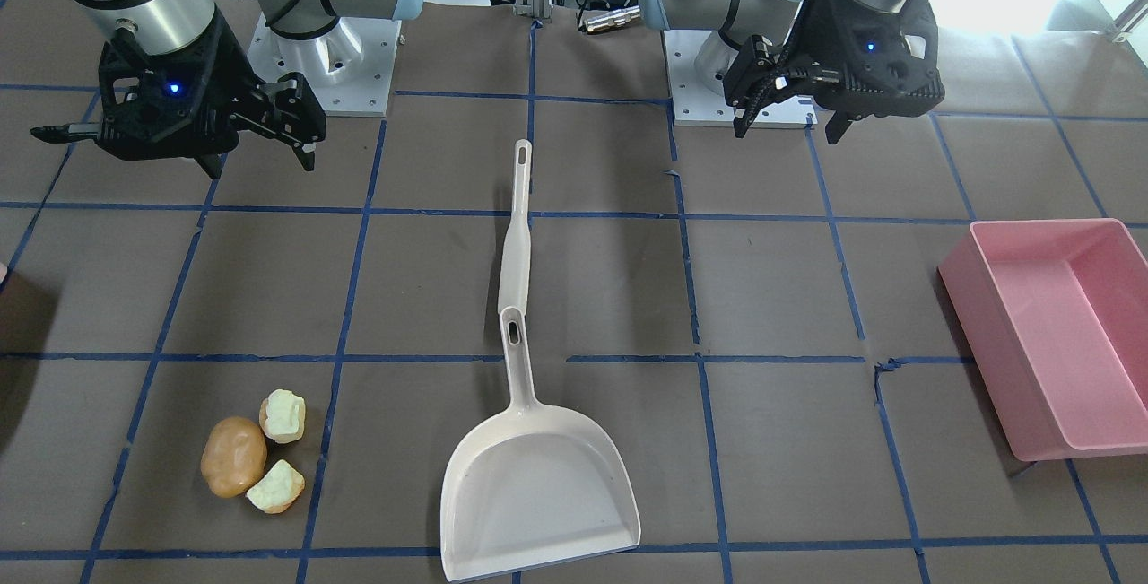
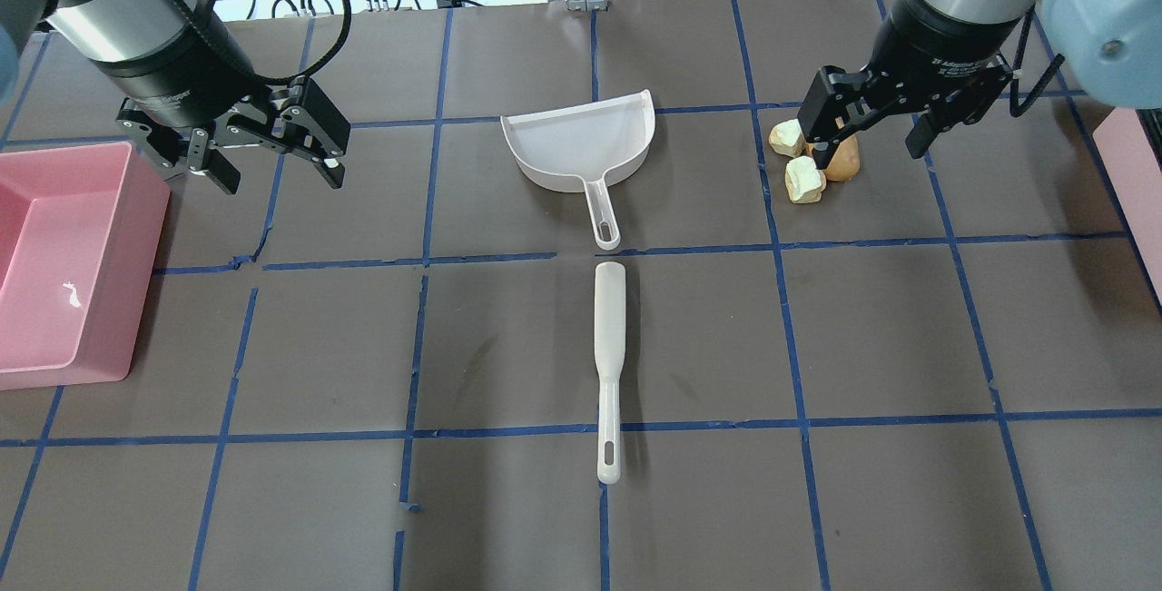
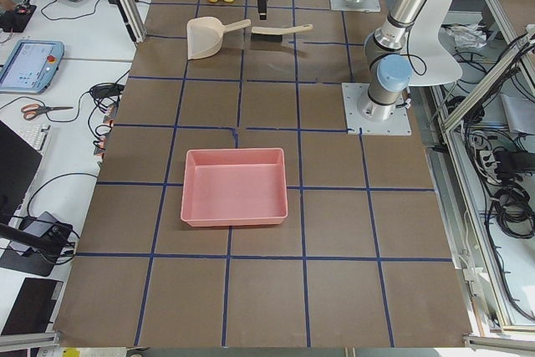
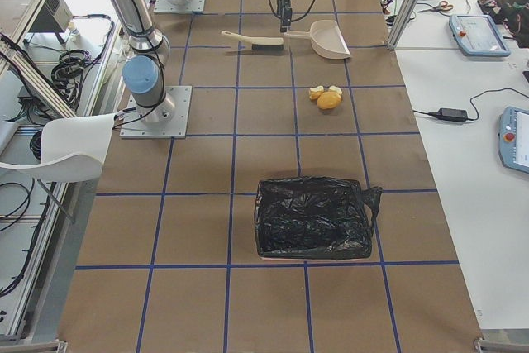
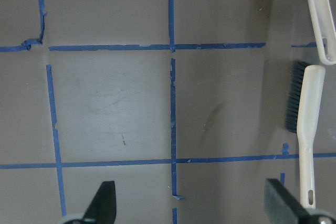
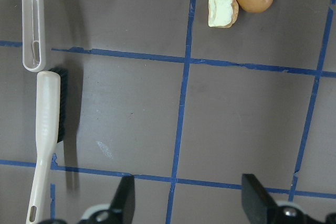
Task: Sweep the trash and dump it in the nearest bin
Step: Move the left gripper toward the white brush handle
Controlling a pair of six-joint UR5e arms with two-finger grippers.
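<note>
**Finding.** The trash (image 2: 811,164), one brown oval lump and two pale yellow-green chunks touching it, lies on the table (image 2: 508,337) at the upper right of the overhead view. That is the right arm's side. In the right wrist view the lumps sit at the top edge, ahead of the open fingers.

**Grippers.** The right gripper (image 2: 867,144) is spread wide and holds nothing. The left gripper (image 2: 272,169), at the upper left of the overhead view, is likewise spread and empty. Both hang above the table.

**Tools.** The brush (image 2: 608,364) lies mid-frame in the overhead view. Its long axis runs top to bottom, with the hang-hole end lowest and the bristle end uppermost. The dustpan (image 2: 581,142) sits just above it, its handle pointing down at the brush tip, close but apart. Both lie between the arms. The brush shows at the left edge of the right wrist view and the right edge of the left wrist view.

**Bin.** A pale pink sliver of the bin (image 2: 1135,182) shows at the right edge, near the trash. The pink tray (image 2: 54,255) lies at the far left, well apart.

**Judgement.** The right arm is nearer the trash and bin. Nothing has been picked up yet.
</note>
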